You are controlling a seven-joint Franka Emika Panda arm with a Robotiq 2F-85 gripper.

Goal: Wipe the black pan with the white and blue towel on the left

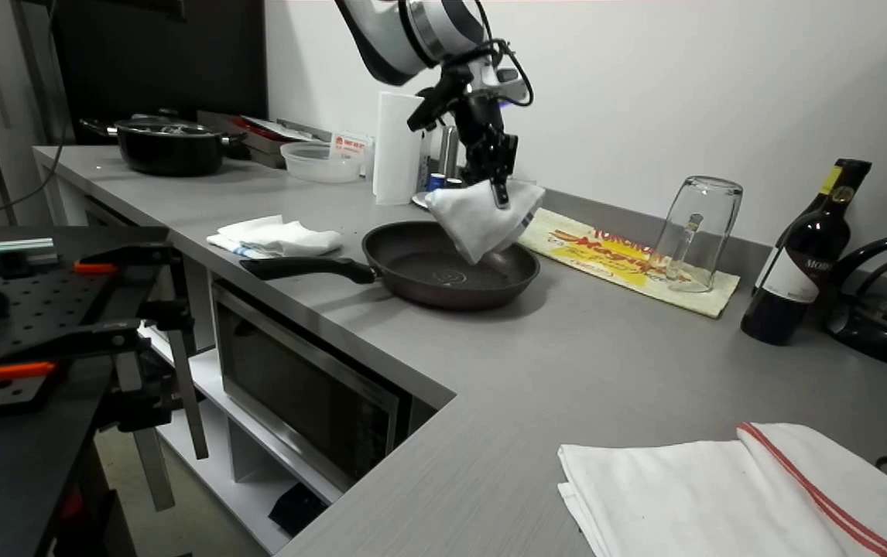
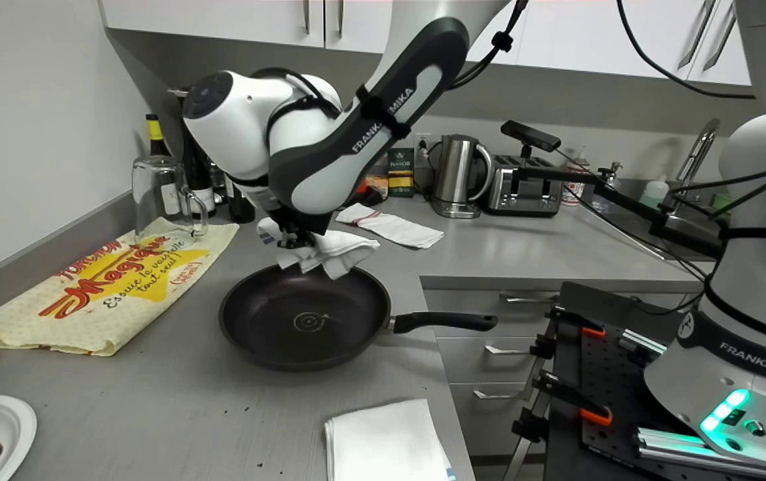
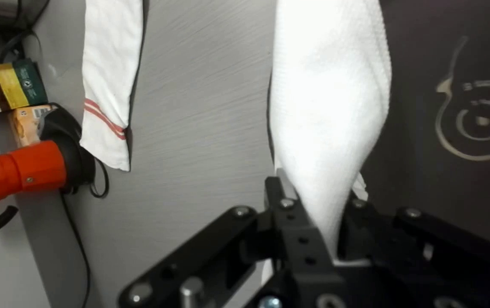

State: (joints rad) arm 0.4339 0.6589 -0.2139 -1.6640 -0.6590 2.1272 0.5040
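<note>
Ctr (image 2: 169, 421), tool (image 3: 317, 192) w/ towel (image 1: 481, 224) over pan (image 2: 303, 334), "Magique" cloth (image 2: 119, 287)

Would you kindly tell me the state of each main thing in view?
Black pan: upright, uncovered
Held white and blue towel: bunched, hanging partly over black pan
Gripper: jaws shut on that towel
Blue-edged counter towel: folded
Red-striped towel: folded
Black pot: lid on
Microwave: door shut
Drawers: shut
Wall cabinets: shut
Robot base light: lit

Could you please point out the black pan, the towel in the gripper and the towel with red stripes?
Black pan (image 2: 303, 336), in an exterior view: on its inner base.
Held towel (image 1: 474, 224), in an exterior view: on its hanging part.
Red-striped towel (image 3: 110, 68), in the wrist view: on its white part.
</note>
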